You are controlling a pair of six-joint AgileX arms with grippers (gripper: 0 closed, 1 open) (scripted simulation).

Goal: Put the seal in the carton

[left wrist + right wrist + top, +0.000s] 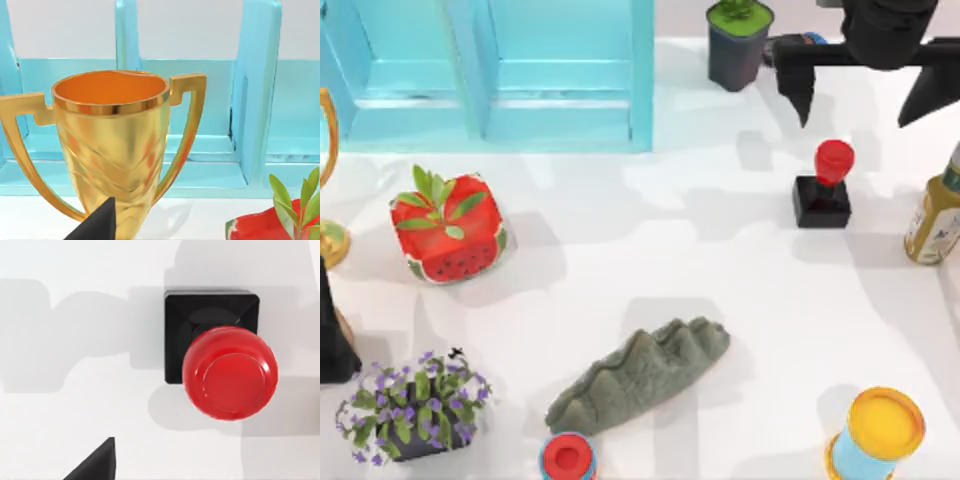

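On the table's right half, seal (825, 185): black square block base, glossy red rounded knob.
Seal axis: upright, knob toward the overhead camera, base flat on the white table (650, 260).
Right gripper (860, 95): above and just behind the seal, fingers spread wide, gripping nothing.
Carton (490, 75): turquoise, back left, well apart from the seal.
Left arm: parked at the left edge by the gold trophy (112, 150).

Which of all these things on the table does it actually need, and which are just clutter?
Needed: red-knobbed black seal; light blue carton; right tool.
Clutter: gold trophy; watermelon planter; grey rock; purple flowers; yellow-lidded can; bottle.
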